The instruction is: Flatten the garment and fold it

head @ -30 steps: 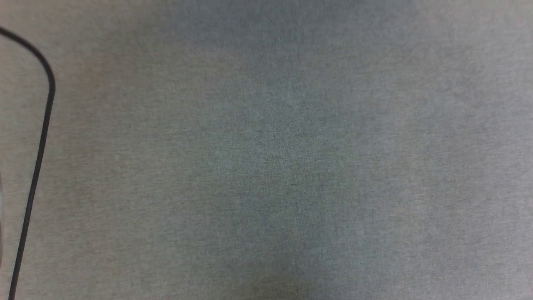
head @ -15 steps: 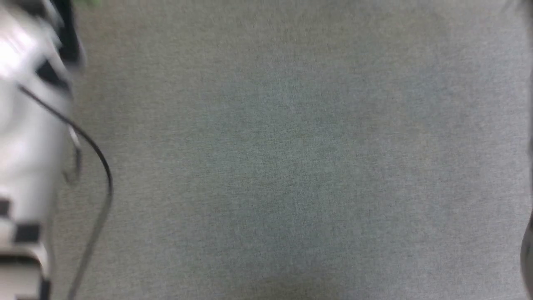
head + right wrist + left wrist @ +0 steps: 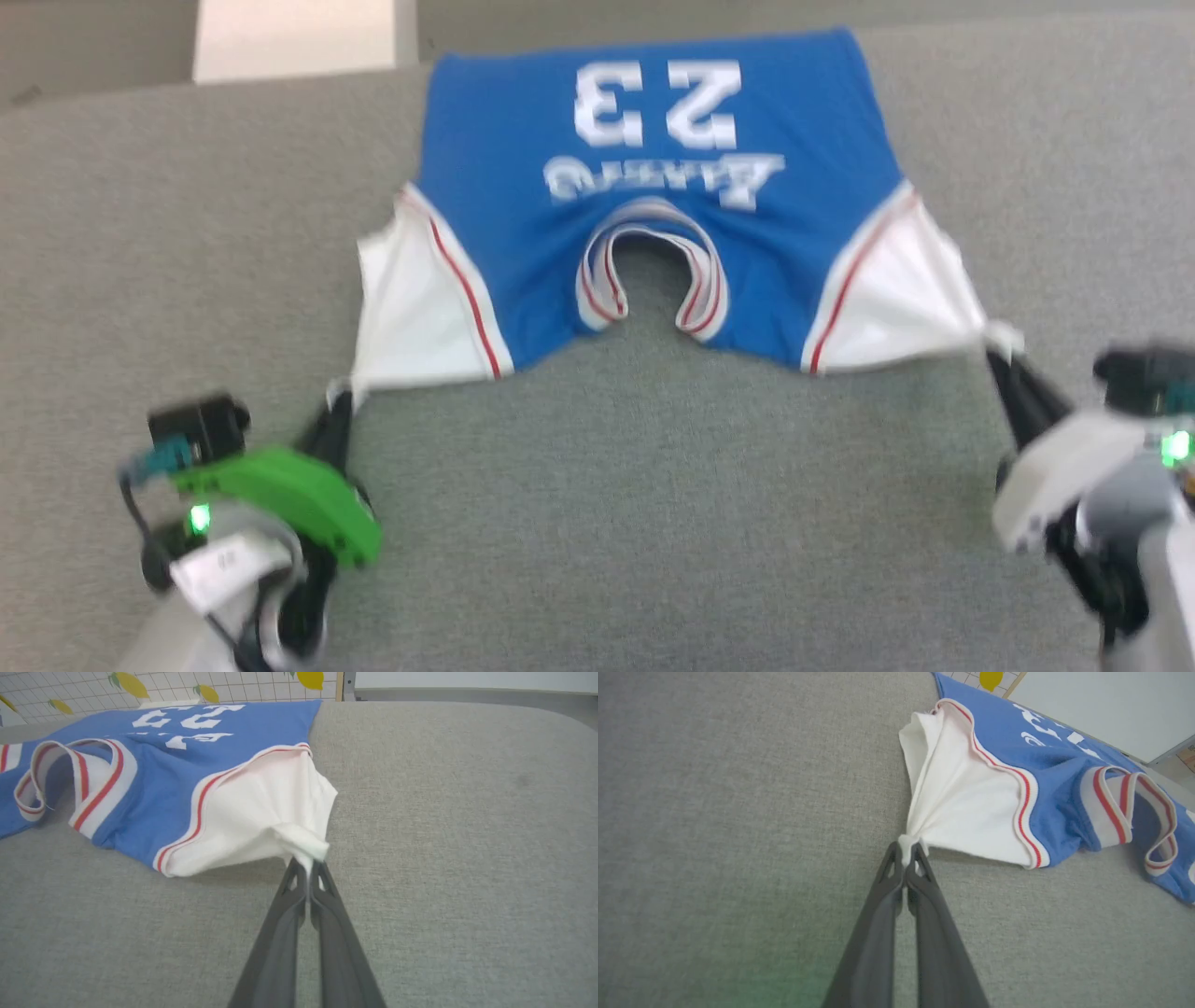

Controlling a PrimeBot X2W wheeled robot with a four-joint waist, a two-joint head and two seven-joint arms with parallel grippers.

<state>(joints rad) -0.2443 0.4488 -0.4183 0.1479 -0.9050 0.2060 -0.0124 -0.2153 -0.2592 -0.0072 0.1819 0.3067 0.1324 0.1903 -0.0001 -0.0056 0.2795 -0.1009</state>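
The garment [image 3: 504, 187] lies print-up on the grey table [image 3: 653, 523], collar [image 3: 605, 280] toward the robot and hem away, so its long axis runs straight out from the robot and its whole body sits beyond both sets of jaws. The left gripper [image 3: 341, 399] has its jaws pinched fully together on the tip of the left sleeve [image 3: 411, 317], the right gripper [image 3: 997, 359] likewise on the right sleeve [image 3: 887, 308]. The two grips stand level and well apart, neither arm nearer, which suggests an even lowering to lay the garment flat.
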